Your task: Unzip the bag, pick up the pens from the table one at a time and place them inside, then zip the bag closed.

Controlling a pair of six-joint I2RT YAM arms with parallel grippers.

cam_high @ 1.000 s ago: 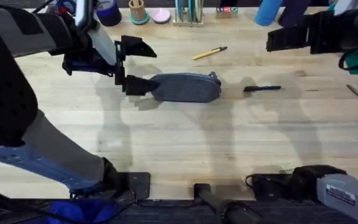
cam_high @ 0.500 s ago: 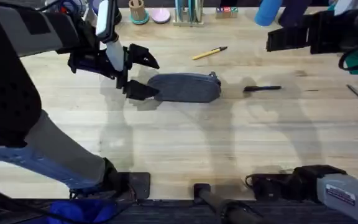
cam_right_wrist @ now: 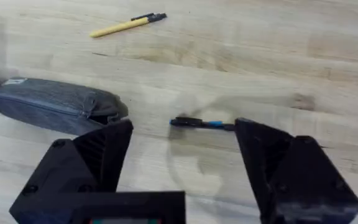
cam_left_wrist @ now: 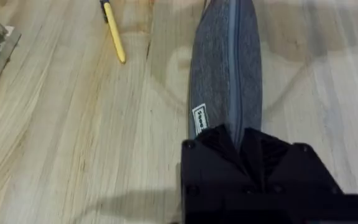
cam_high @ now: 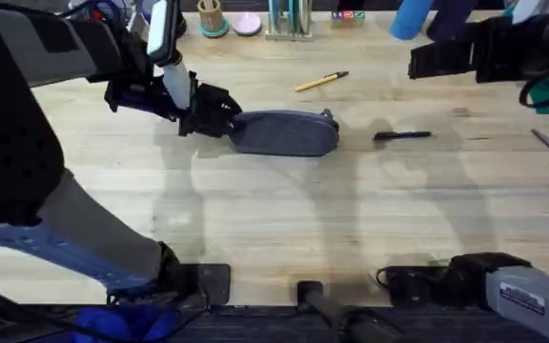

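Left gripper point(cam_high: 219, 114) w/ black fingers is clamped on the left end of the oblong blue-grey fabric pouch point(cam_high: 284, 132), which lies zipped along its top, mid-table on the light wooden tabletop point(cam_high: 284, 229). Right gripper point(cam_right_wrist: 182, 146) hangs high over the far right, fingers spread wide, nothing between them. Slim yellow pen w/ black tip point(cam_high: 320, 82) lies just beyond the pouch, far side. Black pen point(cam_high: 402, 136) w/ blue band lies to the pouch's right, apart from it.
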